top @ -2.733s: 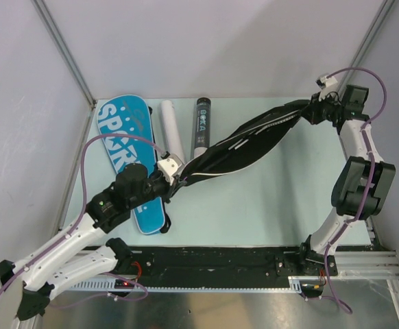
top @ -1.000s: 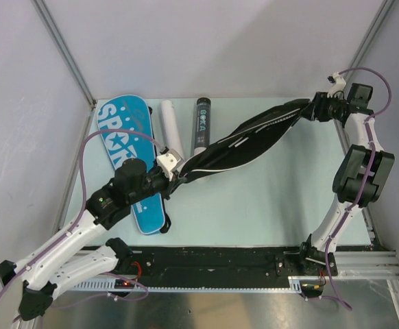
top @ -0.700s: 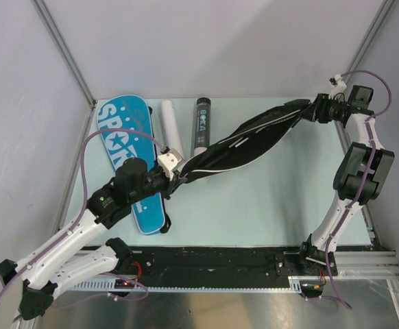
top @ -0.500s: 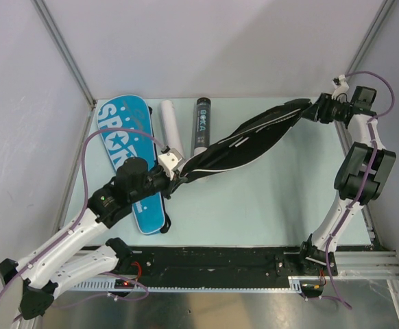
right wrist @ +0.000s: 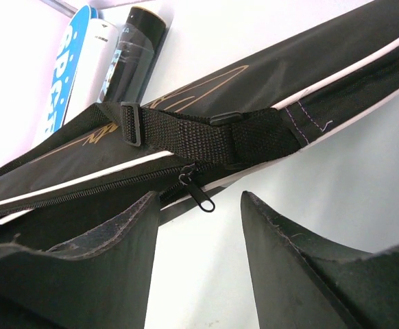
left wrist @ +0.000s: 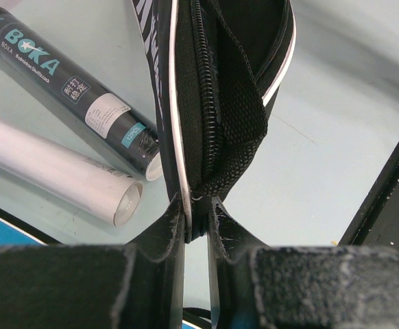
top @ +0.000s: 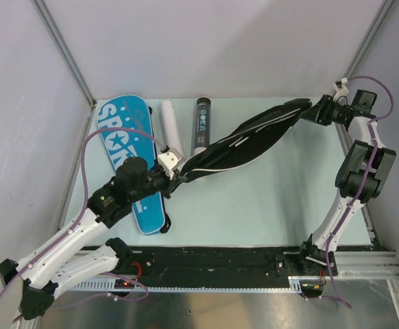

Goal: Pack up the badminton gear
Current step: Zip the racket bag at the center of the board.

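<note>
A long black racket cover (top: 247, 140) hangs stretched between the two arms, above the table. My left gripper (top: 175, 175) is shut on the cover's lower end, where the zipper seam (left wrist: 206, 123) runs into the jaws (left wrist: 196, 209). At the far right my right gripper (top: 314, 111) sits at the cover's upper end with its fingers apart. The small zipper pull (right wrist: 203, 197) dangles between the fingertips, unpinched, below a webbing strap (right wrist: 199, 133). A blue "SPORT" cover (top: 121, 137), a white tube (top: 170, 127) and a black tube (top: 201, 123) lie at the back left. No rackets or shuttlecocks show.
The pale green table (top: 268, 199) is bounded by grey walls at the back and sides. A black rail (top: 220, 260) runs along the front edge by the arm bases. The black tube (left wrist: 62, 86) and white tube (left wrist: 49, 171) lie just beside the left gripper.
The right wrist has dropped a little and turned, at the cover's upper end. The left arm has kept its grip and place.
</note>
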Controlling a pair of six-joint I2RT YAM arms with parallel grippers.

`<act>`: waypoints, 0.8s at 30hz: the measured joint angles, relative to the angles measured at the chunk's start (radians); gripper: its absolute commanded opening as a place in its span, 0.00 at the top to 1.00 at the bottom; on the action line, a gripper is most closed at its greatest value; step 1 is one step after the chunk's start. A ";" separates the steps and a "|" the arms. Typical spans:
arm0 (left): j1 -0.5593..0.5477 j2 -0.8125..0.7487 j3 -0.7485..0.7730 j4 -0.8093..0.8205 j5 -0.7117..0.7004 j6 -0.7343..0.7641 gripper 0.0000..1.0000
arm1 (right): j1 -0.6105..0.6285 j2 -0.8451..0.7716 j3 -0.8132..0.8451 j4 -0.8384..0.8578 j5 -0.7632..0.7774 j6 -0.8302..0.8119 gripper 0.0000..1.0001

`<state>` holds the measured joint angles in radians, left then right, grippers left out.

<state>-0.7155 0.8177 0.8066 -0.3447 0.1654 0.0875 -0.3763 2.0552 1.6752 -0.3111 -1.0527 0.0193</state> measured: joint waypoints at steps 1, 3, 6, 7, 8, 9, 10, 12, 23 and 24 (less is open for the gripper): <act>0.000 0.000 0.000 0.000 0.000 0.000 1.00 | 0.000 0.003 0.000 0.002 -0.003 0.005 0.44; 0.001 0.000 0.000 0.000 0.000 0.000 1.00 | 0.000 0.010 0.000 0.010 -0.011 0.015 0.45; 0.001 0.000 0.000 0.000 0.000 0.000 1.00 | 0.000 0.015 -0.002 0.024 -0.020 0.028 0.46; 0.001 0.000 0.000 0.000 0.000 0.000 1.00 | 0.001 0.015 -0.004 0.031 -0.025 0.035 0.46; 0.001 0.000 0.000 0.001 0.000 0.000 1.00 | 0.001 0.015 -0.005 0.039 -0.029 0.040 0.47; 0.001 0.000 0.000 0.001 0.000 0.000 1.00 | 0.001 0.015 -0.008 0.049 -0.032 0.049 0.47; 0.001 0.000 0.000 0.001 0.000 0.000 1.00 | 0.001 0.015 -0.009 0.060 -0.035 0.057 0.48; 0.001 0.000 0.000 0.001 0.000 0.000 1.00 | 0.001 0.016 -0.011 0.081 -0.039 0.077 0.48; 0.001 -0.001 0.000 0.004 -0.001 -0.001 1.00 | 0.000 0.034 -0.040 0.195 -0.077 0.175 0.52; 0.001 -0.002 0.000 0.004 -0.001 -0.001 1.00 | 0.000 0.035 -0.042 0.198 -0.080 0.180 0.54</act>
<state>-0.7147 0.8162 0.8066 -0.3405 0.1646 0.0868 -0.3767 2.0899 1.6333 -0.1135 -1.1324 0.1989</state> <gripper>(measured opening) 0.166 0.507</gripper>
